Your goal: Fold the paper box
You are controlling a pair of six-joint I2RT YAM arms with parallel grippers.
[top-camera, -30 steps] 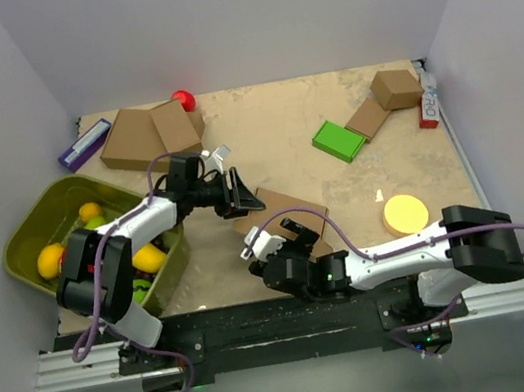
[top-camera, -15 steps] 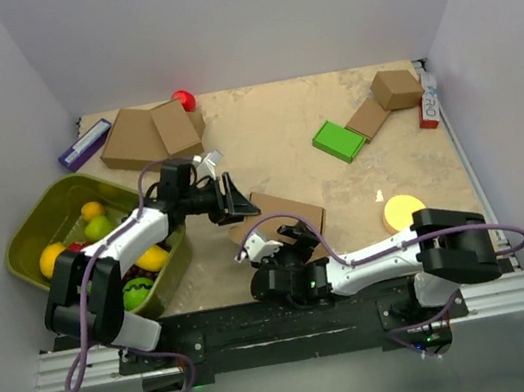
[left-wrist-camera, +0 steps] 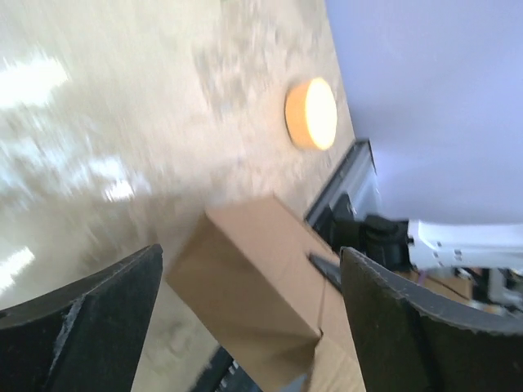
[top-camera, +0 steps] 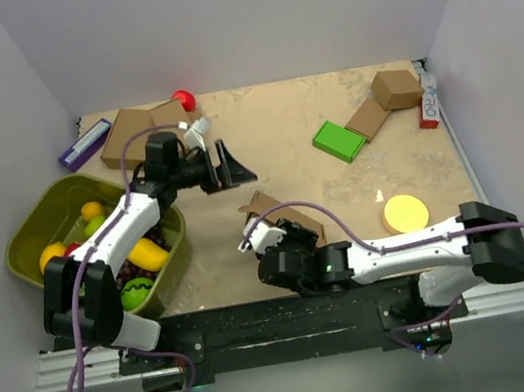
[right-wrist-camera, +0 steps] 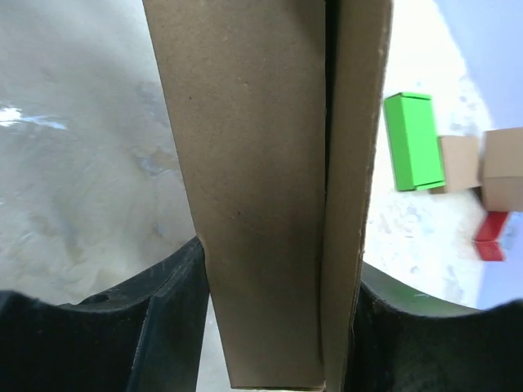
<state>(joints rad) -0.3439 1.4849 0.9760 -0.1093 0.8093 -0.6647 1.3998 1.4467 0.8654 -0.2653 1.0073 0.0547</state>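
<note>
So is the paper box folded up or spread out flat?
Partly folded up. The paper box still has an end flap sticking out and is clamped between the fingers of the right gripper, two panels meeting along a seam.

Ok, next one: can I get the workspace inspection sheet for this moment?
Surface: tan tabletop, pale worn patches, no spill seen.
Job's things: paper box near the front edge, gripped at its near end.
Clutter: green bin of fruit, stacked brown boxes, red ball, green block, yellow disc, small brown boxes.
Grippers: left gripper open, clear of the paper box; right gripper shut on the paper box.
Cables: purple cable of the right arm arches across the paper box in the top view.
Surroundings: plain walls on three sides, metal rail in front.
</note>
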